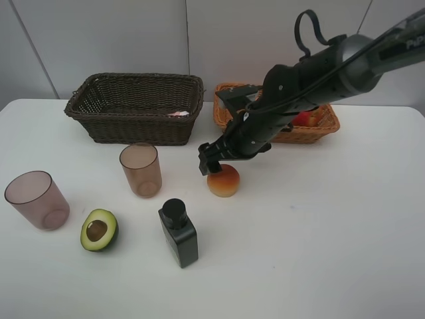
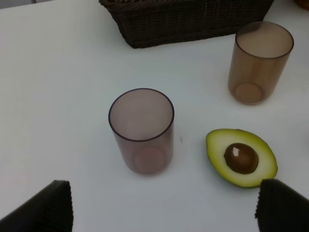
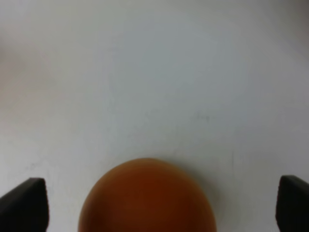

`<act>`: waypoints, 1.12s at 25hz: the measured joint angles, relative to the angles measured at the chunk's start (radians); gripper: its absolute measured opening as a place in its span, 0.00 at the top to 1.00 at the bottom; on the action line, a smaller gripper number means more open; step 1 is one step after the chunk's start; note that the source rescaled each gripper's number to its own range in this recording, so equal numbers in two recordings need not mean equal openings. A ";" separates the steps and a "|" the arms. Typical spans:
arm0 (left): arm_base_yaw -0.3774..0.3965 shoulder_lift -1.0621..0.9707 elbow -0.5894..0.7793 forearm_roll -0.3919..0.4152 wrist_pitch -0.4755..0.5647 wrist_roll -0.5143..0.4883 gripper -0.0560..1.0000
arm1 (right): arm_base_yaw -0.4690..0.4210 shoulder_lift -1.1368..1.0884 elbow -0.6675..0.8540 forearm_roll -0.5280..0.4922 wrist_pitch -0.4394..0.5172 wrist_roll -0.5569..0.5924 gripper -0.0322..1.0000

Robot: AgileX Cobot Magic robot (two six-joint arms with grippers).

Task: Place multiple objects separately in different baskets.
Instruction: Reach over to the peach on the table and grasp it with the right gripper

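Dark wicker basket (image 1: 136, 126): pink item (image 1: 179, 113) inside. Tan basket (image 1: 312, 135) beside it: red fruit (image 1: 303, 120) inside.
Unsorted on bench (image 1: 319, 232), in front of dark basket: peach (image 1: 223, 181), near cup (image 1: 141, 170), far cup (image 1: 37, 199), avocado half (image 1: 99, 230), black bottle (image 1: 178, 232).
Right pincer (image 1: 218, 163): spread around peach, not pinching.
Left pincer (image 2: 161, 212): spread, empty.

The right arm (image 1: 319, 70) shows in the upper right of the frame as a smooth grey metallic tube. White lettering on it is cut off at the frame's edge. Below the tube come rounded black housings, glossy in places. A black cable (image 1: 307, 30) forms a loop above the arm, and a thinner black lead runs along it. A boxy black bracket (image 1: 232, 98) sits near the wrist. The right claw (image 1: 216, 161) is black. The left claw (image 2: 163, 209) has black fingertips (image 2: 46, 210) with finely ribbed faces, seen at the lower corners of its wrist view.
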 joint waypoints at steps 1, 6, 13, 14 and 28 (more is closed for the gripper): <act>0.000 0.000 0.000 0.000 0.000 0.000 0.00 | 0.000 0.003 0.000 0.000 -0.001 0.000 0.01; 0.000 0.000 0.000 0.000 0.000 0.000 0.00 | 0.000 0.040 0.000 0.001 -0.003 0.000 0.01; 0.000 0.000 0.000 0.000 0.000 0.000 0.00 | 0.000 0.050 0.000 0.001 -0.003 -0.001 0.01; 0.000 0.000 0.000 0.000 0.000 0.000 0.00 | 0.000 0.051 0.000 0.001 -0.003 -0.001 0.01; 0.000 0.000 0.000 0.000 0.000 0.000 0.00 | 0.000 0.080 0.000 0.001 0.006 -0.001 0.08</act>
